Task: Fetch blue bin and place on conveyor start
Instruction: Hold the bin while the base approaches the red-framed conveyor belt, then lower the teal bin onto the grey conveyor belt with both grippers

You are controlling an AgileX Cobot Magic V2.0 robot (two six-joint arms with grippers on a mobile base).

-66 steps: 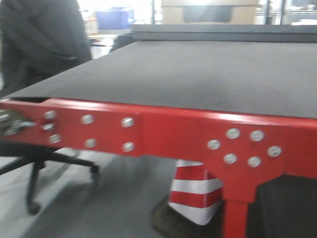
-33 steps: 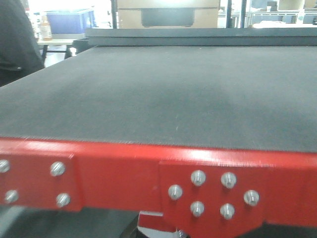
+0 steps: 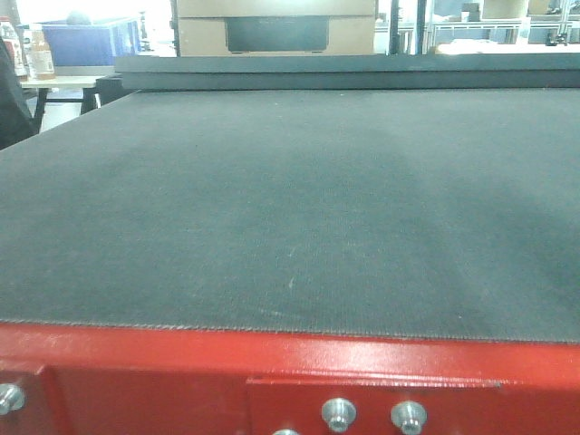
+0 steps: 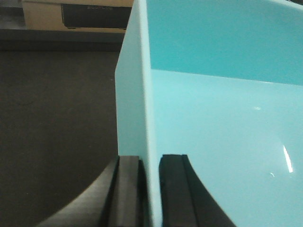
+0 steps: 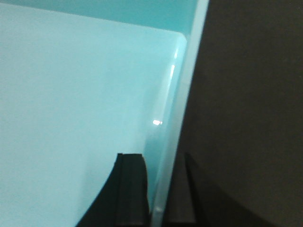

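Observation:
The blue bin is a pale turquoise tub that fills both wrist views. My left gripper is shut on the bin's left wall, one black finger outside and one inside. On the opposite side, my right gripper is shut on the bin's right wall the same way. The dark belt lies under the bin in both wrist views. In the front view the conveyor start spreads wide and close, with its red end frame and silver bolts along the bottom. Neither the bin nor the grippers show in the front view.
A cardboard-coloured box with a dark window stands beyond the belt's far end. A dark blue bin and a bottle sit on a table at the back left. A dark figure edges the left side.
The front view has closed in on the conveyor and swung over it: the red frame has dropped to the bottom edge, and the traffic cone, the chair and most of the person have left the view.

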